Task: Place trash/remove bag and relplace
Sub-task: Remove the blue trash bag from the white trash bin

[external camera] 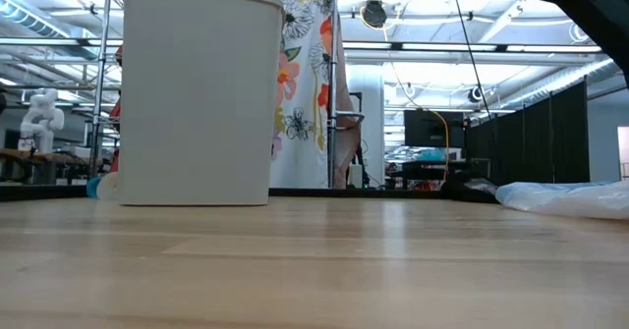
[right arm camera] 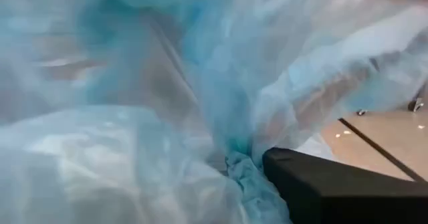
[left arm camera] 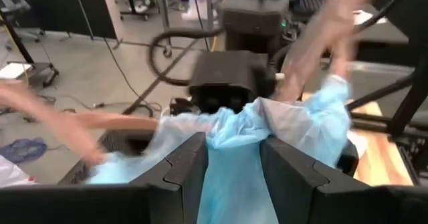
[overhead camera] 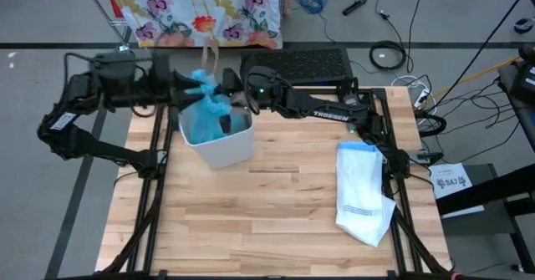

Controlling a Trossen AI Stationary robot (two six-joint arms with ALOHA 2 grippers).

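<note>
We see both grippers meeting above the white bin (overhead camera: 219, 142) near the far edge of the table (overhead camera: 276, 213). The left gripper (overhead camera: 185, 84) has its two dark fingers (left arm camera: 184, 170) part open around a gathered neck of the light-blue bag (overhead camera: 206, 104), the plastic bunched between them and fanning out beyond the fingertips. The right gripper (overhead camera: 227, 86) sits just across from it, and its wrist view is filled with the same film, a twisted strand of it pressed against one dark finger (right arm camera: 334, 184); that gripper is closed on it. The bag runs from the grippers down into the bin, its long axis roughly upright, gathered top pointing up between the two tools. The white replacement bag (overhead camera: 362, 192) lies flat well away from both grippers, at the table's right side, its length running near to far with the blue hem at the far end.
</note>
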